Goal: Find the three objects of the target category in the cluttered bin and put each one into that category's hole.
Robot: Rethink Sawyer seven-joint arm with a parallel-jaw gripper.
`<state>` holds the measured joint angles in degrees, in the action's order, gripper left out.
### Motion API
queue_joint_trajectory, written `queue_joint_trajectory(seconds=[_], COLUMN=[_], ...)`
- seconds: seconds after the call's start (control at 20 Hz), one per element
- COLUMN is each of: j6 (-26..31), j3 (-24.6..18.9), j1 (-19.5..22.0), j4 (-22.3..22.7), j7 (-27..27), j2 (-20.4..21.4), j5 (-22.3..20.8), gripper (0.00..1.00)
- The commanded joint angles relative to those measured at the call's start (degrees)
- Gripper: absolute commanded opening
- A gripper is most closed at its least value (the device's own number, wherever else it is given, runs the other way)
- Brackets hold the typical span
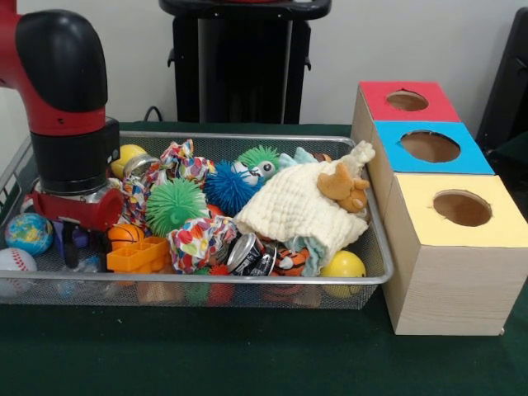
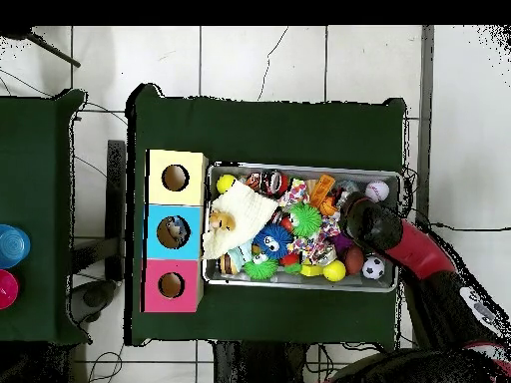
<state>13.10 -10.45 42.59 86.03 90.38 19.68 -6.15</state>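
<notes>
Silver wire mesh formed the bin, which was set lengthwise on a green table and was filled with toys. The arm was lowered into the bin's left end in the front view, and the gripper was seen among the clutter there, between a globe ball and an orange block; whether the jaws were open or closed could not be told. A baseball lay in the near left corner. A green spiky ball and a blue spiky ball were placed near the middle, with a patterned cloth just in front of them. A crushed can lay against the near wall, beside a yellow ball. A cream cloth was spread over the right half, and a tan plush toy rested on it. A clear bottle could be made out at the gripper's fingers in the front view.

Beside the bin's right end stood a wooden box with three tops in a row: red farthest, blue in the middle, yellow nearest. The blue hole was round and dark.

In the overhead view the box lay left of the bin, and the arm covered the bin's right end.
</notes>
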Motion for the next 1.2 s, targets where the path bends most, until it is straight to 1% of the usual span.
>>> queue_joint_trajectory(seconds=[0.05,0.5,0.6,0.75,0.95,1.2], j6=[0.5,-1.6,-3.5,-6.6,-8.7,-9.9], j3=[-5.7,-5.4,-4.8,-2.8,0.6,1.2], j1=[1.0,1.0,0.5,-0.9,-3.3,-3.4], j4=[3.2,1.8,1.2,-1.3,-4.4,-6.5], j7=[4.8,4.6,4.2,3.2,3.6,4.0], j2=[-4.4,-6.4,-6.9,-8.7,-10.5,-12.0], j5=[-1.0,-2.2,-3.4,-5.8,-7.2,-8.3], gripper=[1.00,1.00,1.00,1.00,1.00,1.00])
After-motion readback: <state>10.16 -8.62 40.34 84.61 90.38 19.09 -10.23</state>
